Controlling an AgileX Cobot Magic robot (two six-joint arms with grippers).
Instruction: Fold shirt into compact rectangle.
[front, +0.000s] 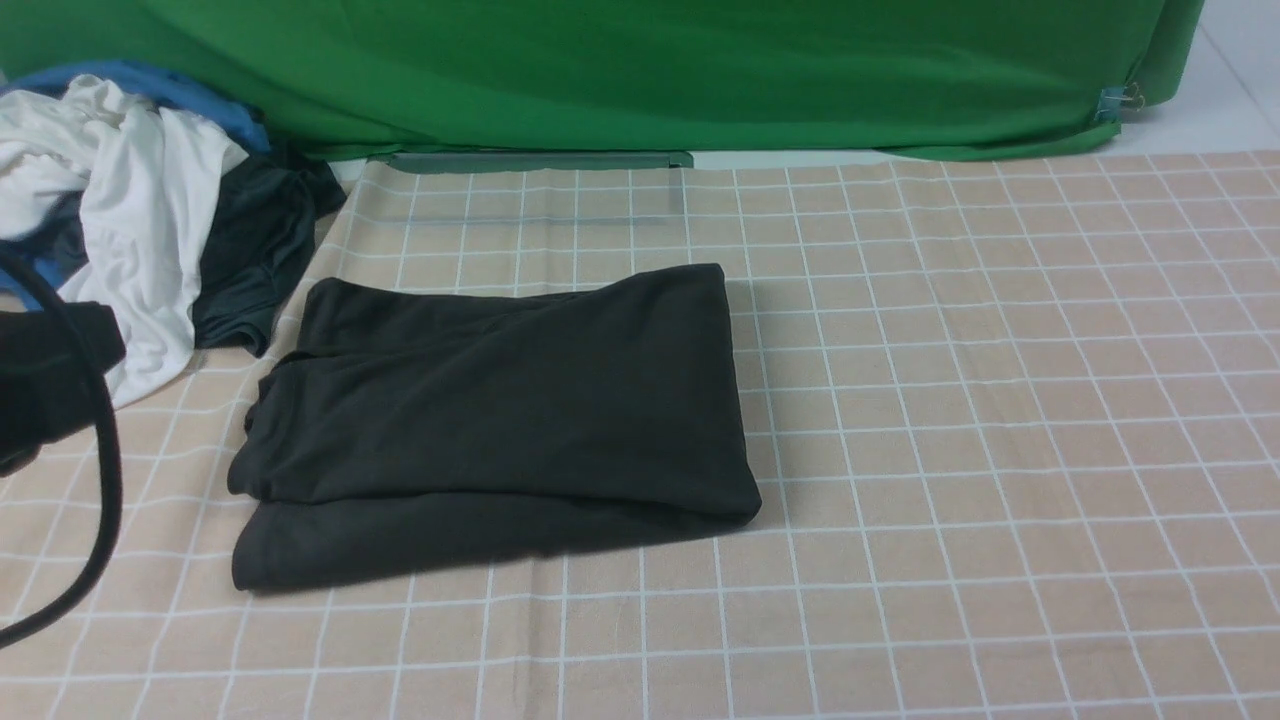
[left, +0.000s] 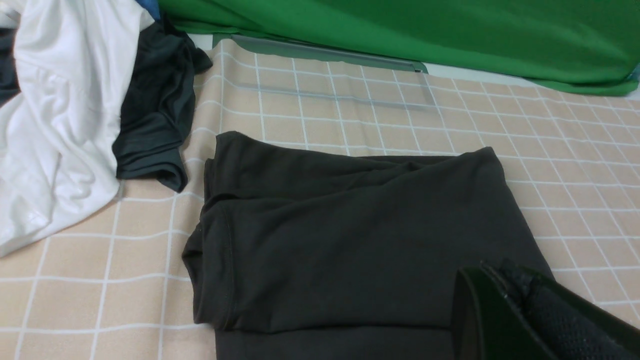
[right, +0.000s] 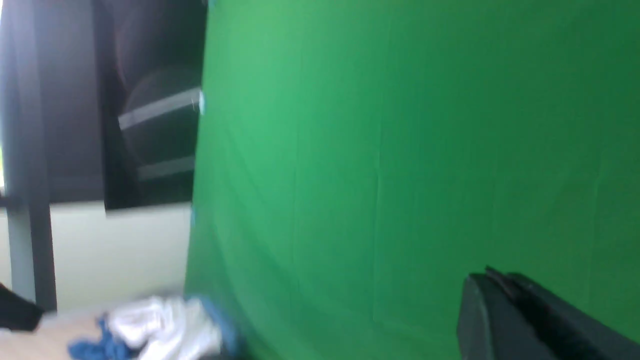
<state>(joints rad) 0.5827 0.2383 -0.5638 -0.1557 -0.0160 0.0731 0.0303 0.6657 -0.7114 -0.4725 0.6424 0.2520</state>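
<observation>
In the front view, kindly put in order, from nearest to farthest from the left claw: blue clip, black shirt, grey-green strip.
From the left claw:
1. Black shirt, left of centre.
2. Grey-green strip, far edge, left of centre.
3. Blue clip, far right.

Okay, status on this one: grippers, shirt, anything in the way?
Left gripper shut, empty. Right gripper shut, empty. Black shirt partly folded, edges uneven. Nothing lying on it.

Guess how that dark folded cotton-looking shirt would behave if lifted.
The dark folded fabric shirt would probably sag floppily, given its soft wrinkles. Its loosely stacked layers, edges misaligned, might slip apart. Lying flat, it seems unlikely to roll.
</observation>
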